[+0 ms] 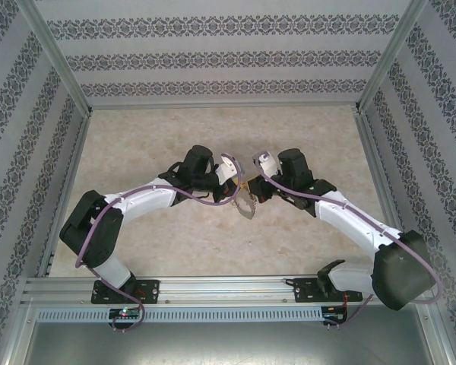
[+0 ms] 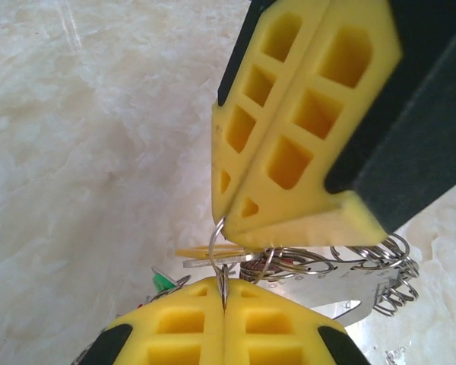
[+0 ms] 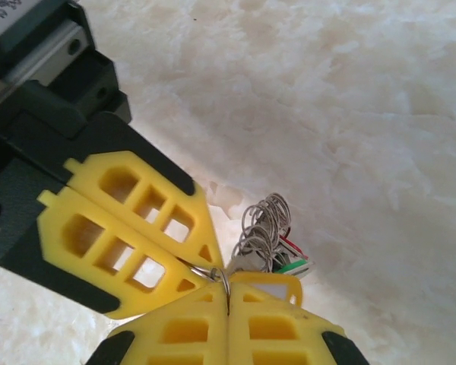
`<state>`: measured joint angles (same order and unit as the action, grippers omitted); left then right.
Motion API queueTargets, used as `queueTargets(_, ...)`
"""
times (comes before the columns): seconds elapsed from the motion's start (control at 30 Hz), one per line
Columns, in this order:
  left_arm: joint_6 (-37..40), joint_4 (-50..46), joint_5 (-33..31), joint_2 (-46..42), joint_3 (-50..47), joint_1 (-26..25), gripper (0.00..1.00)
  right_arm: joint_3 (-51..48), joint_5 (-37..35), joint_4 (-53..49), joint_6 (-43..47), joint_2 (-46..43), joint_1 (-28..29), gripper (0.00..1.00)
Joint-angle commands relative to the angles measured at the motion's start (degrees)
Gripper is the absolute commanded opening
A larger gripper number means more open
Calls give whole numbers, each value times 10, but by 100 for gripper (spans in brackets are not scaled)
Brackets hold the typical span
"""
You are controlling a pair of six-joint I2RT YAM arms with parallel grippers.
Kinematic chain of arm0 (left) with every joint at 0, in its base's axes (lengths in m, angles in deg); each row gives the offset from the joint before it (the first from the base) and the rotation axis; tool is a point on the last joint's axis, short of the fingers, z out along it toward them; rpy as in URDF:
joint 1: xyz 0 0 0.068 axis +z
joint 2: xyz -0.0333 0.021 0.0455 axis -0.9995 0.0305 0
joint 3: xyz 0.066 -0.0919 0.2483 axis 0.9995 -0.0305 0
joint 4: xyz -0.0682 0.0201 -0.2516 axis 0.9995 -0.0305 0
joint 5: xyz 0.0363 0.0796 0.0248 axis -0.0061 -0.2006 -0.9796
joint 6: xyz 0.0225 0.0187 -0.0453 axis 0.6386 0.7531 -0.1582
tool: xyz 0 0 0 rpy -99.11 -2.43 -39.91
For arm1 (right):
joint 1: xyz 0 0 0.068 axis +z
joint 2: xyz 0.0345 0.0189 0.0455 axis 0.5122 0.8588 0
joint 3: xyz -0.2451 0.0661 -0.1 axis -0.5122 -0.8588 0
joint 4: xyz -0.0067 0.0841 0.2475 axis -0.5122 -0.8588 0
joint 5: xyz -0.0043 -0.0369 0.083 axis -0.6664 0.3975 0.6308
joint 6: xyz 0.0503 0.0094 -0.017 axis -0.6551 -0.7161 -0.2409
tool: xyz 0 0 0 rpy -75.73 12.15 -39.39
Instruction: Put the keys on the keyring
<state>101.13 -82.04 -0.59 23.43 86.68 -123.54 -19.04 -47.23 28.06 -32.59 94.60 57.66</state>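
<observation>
Top view: both arms are folded inward and their tips meet at the middle of the marbled table (image 1: 137, 137). A silver bunch hangs just off the tips toward 6 o'clock.

Left gripper (image 2: 224, 293): yellow fingers pressed flat together at 6 o'clock of its own wrist view, with thin wire entering the seam, so it is clamped on the keyring (image 2: 212, 247). Right gripper (image 2: 228, 220): enters from 1 o'clock with its fingers likewise pressed together and the same wire arc pinched at its tip. The arc bridges the short gap between the two tips, off the table.

Keys (image 2: 327, 266): clustered at 4 o'clock of the left wrist view, behind and below the right gripper, with coiled split rings (image 3: 262, 220) fanned along the bunch. A yellow tag (image 2: 205, 252) lies flat just behind the wire. A green tag (image 2: 162, 281) pokes out at 8 o'clock beside the left fingers.

Obstructions: the right gripper's finger block covers the upper right of the left wrist view and hides the top of the bunch. Individual keys cannot be counted.

Surroundings: patterned walls (image 1: 228, 61) on three sides, aluminium rail (image 1: 228, 287) at 6 o'clock, purple cable (image 1: 205, 202) looping along the left arm
</observation>
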Motion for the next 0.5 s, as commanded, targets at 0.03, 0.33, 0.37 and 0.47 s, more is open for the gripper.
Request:
queueTargets(0.03,-10,35,19,-24,-15,-6,0,-1,-36,-1,-18,21,-15,0)
queueTargets(0.33,-29,62,12,-21,-27,-6,9,9,11,13,-12,3,-12,0)
queueTargets(0.37,-28,58,11,-21,-26,-6,10,10,15,12,-11,0,-11,0)
queueTargets(0.47,-15,34,11,-20,-22,-6,15,13,33,14,-7,-9,-9,0)
